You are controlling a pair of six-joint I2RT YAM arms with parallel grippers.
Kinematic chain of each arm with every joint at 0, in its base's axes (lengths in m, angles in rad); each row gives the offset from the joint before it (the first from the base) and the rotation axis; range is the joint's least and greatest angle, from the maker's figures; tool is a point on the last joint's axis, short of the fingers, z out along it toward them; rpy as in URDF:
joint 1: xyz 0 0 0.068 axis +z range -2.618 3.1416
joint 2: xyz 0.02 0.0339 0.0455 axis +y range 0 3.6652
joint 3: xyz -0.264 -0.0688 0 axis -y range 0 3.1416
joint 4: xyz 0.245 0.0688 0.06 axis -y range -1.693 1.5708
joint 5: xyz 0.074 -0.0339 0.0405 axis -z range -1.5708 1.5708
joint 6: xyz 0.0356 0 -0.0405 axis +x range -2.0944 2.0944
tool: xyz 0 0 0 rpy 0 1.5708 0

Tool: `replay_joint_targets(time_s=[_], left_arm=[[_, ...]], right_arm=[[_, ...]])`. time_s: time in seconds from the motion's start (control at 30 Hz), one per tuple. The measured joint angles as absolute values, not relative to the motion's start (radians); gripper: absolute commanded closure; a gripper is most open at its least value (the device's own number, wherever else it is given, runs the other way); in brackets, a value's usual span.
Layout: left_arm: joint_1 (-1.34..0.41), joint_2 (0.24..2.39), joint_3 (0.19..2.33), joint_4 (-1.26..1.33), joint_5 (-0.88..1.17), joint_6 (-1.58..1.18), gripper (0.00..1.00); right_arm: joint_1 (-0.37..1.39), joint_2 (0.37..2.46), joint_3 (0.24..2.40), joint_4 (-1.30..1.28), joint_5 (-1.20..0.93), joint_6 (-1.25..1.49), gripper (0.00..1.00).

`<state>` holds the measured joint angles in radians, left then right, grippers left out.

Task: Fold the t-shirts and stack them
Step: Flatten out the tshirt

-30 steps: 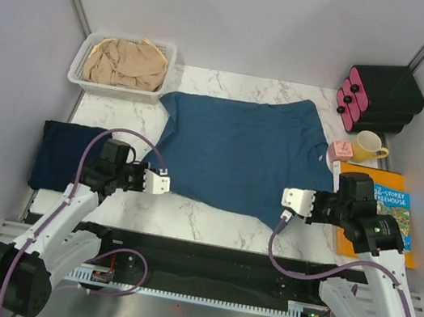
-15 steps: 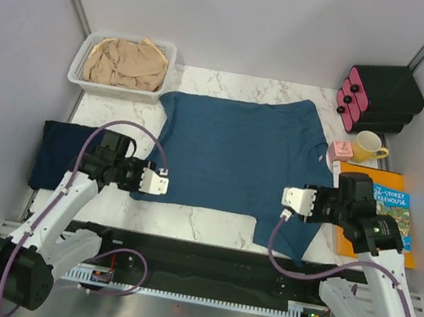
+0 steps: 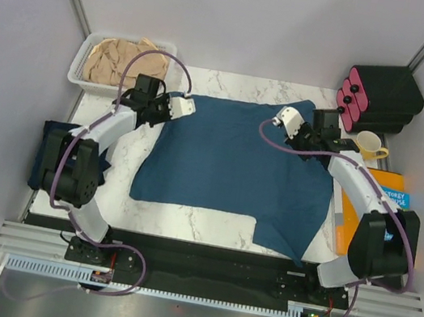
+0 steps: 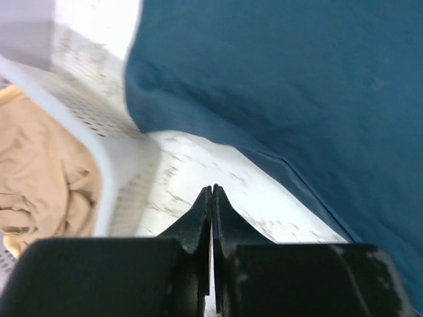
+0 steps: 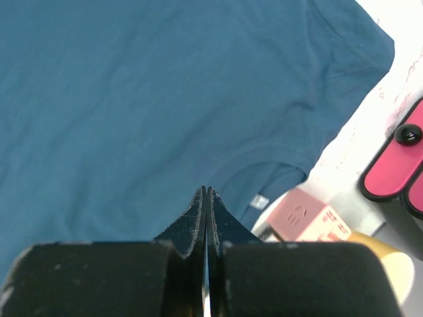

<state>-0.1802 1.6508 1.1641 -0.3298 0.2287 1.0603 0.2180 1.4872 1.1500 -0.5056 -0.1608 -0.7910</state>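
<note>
- The teal shirt (image 3: 231, 166) is laid flat and smooth on the table (image 3: 185, 219).
- The left gripper (image 4: 211, 193) and the right gripper (image 5: 206, 193) are closed tight; nothing is held.

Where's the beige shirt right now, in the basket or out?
In: the beige shirt lies crumpled, not folded, inside the white basket.

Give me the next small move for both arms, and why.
Probably open both grippers and lower them onto the far edge of the teal t-shirt. The left gripper and right gripper are shut on nothing: the left hangs over bare marble table beside the shirt's edge, the right above its collar.
</note>
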Motion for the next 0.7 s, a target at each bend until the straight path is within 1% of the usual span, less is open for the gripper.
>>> replay_joint_targets(time_s=[0.07, 0.17, 0.3, 0.5, 0.7], left_arm=[[-0.180, 1.711, 1.234, -0.304, 0.204, 1.028, 0.98], [-0.180, 1.786, 1.329, -0.274, 0.179, 1.000, 0.98], [-0.181, 1.861, 1.420, -0.251, 0.159, 0.973, 0.98], [-0.187, 1.925, 1.466, -0.241, 0.155, 0.965, 0.98], [-0.209, 2.019, 1.497, -0.235, 0.119, 0.973, 0.98]], right_arm=[[0.210, 1.544, 1.173, -0.441, -0.164, -0.732, 1.00], [0.205, 1.615, 1.200, -0.418, -0.160, -0.687, 1.00], [0.199, 1.776, 1.317, -0.415, -0.152, -0.616, 1.00], [0.184, 1.913, 1.414, -0.423, -0.136, -0.561, 1.00], [0.179, 1.985, 1.508, -0.403, -0.121, -0.534, 1.00]])
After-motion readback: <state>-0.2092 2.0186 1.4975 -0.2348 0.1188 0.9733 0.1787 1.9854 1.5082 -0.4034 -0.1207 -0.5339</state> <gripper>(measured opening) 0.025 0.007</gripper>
